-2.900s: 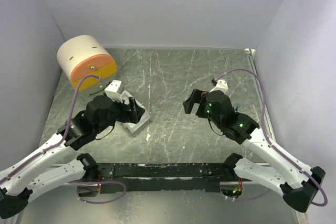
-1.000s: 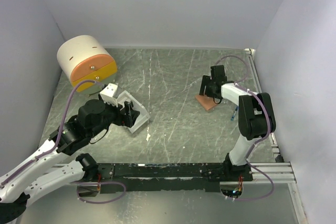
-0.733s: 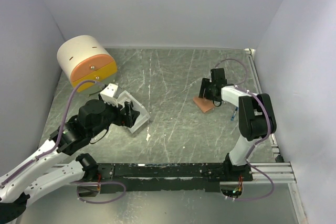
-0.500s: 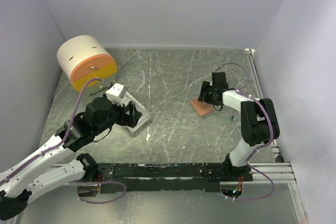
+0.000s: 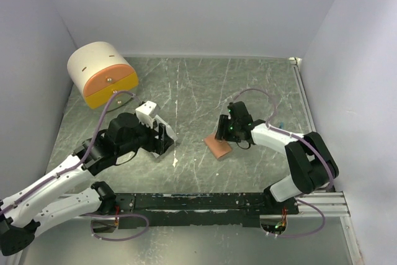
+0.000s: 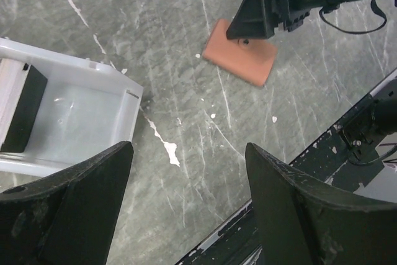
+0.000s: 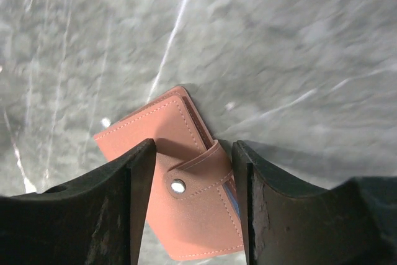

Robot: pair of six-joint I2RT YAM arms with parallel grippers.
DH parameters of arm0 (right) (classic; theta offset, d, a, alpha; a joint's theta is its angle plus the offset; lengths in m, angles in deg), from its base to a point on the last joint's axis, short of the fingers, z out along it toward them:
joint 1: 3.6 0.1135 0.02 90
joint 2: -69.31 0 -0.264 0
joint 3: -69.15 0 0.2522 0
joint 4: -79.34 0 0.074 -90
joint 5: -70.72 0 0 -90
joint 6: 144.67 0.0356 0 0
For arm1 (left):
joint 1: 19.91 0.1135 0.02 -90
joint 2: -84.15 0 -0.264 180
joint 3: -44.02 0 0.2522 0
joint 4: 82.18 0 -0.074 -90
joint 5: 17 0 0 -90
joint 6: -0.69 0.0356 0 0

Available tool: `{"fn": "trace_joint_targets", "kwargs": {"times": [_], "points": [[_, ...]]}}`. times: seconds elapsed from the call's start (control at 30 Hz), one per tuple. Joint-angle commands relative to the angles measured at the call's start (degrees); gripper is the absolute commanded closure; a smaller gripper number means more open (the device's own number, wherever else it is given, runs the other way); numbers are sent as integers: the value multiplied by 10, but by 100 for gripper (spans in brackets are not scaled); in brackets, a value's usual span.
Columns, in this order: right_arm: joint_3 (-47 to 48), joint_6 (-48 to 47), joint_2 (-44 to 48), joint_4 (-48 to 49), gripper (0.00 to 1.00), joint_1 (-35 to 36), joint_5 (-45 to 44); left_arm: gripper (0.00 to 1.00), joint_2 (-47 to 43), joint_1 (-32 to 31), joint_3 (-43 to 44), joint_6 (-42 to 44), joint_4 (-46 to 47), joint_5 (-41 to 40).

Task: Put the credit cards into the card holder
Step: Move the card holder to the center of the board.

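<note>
One change: the right gripper (image 7: pixel 192 159) is dragging the flat, suede-like salmon holder (image 7: pixel 155 134) leftward, grip unclear; the left gripper (image 6: pixel 187 150) is hanging spread, empty, near the white box (image 6: pixel 93 69).

A robot lab cell: 2 arms (image 5: pixel 62 181) on a rail (image 5: pixel 198 202), marbled tabletop (image 5: pixel 198 85) boxed by plain pale walls (image 5: pixel 186 10).

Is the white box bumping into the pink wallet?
Apart. The left wrist view shows a stretch of bare table between the white box and the card holder.
</note>
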Motion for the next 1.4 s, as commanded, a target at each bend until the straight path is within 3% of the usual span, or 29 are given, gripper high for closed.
{"fn": "trace_joint_targets", "kwargs": {"times": [0.0, 0.3, 0.6, 1.07, 1.37], "points": [[-24, 62, 29, -18, 48, 58, -9, 16, 8, 3, 3, 2, 23, 44], [-42, 137, 69, -45, 48, 172, -25, 16, 5, 4, 2, 9, 19, 41], [21, 111, 88, -184, 46, 225, -142, 16, -46, 3, 0, 17, 21, 14], [119, 91, 9, -220, 66, 302, -215, 15, -95, 3, -2, 21, 12, -31], [133, 92, -22, -236, 70, 316, -228, 15, -100, 3, 0, 21, 11, -34]]}}
